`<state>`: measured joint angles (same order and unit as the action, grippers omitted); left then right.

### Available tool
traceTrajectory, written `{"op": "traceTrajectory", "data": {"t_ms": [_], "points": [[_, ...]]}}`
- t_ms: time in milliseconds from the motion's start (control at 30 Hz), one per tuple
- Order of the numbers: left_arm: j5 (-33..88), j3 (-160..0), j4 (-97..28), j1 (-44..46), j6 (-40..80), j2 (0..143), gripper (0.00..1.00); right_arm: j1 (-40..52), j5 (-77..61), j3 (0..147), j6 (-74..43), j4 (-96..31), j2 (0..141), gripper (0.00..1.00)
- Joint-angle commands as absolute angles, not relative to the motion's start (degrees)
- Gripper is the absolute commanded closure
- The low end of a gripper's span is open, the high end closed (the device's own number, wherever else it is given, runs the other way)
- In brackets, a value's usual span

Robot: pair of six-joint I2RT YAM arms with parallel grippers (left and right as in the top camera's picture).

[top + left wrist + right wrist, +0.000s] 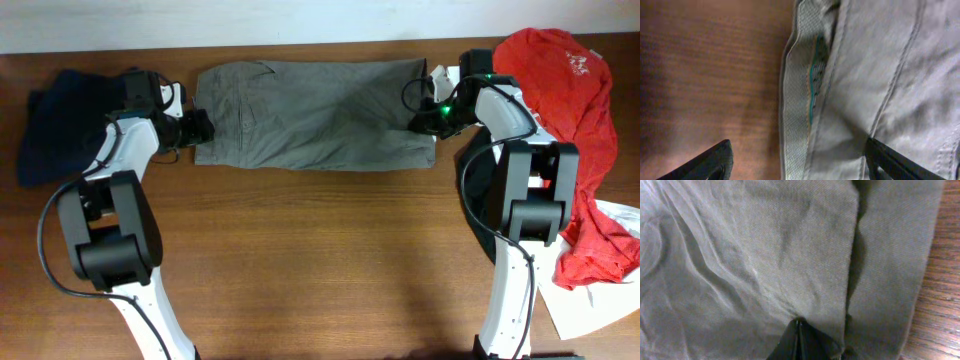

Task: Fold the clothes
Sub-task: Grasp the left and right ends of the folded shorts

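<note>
Creased grey-olive shorts [765, 255] on wood-grain table [320, 260]

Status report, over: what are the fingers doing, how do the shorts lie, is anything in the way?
Left fingers open over the waistband edge. Right fingers shut at the other end. Shorts lying flat, spread between both arms. Nothing on top.

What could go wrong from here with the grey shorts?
1. The right claw looks shut on the edge of the shorts, while the left claw stands open over the waistband. A one-sided pull could skew the flat cloth.
2. The red T-shirt lies right beside the right arm, so a swing could snag it.
</note>
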<state>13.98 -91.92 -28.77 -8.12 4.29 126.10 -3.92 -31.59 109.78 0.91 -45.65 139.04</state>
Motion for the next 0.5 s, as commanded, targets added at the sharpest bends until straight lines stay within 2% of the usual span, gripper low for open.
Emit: {"op": "traceTrajectory", "data": {"t_ms": [0,467], "points": [[18.37,-91.94,-26.70,-8.05,4.23,126.65,0.16,-3.73,-29.74,109.86,0.62,-46.26,141.08,0.96],[20.16,-91.94,-21.93,-7.84,4.25,132.29,0.16,-3.75,-29.74,109.86,0.64,-46.94,141.08,0.96]]}}
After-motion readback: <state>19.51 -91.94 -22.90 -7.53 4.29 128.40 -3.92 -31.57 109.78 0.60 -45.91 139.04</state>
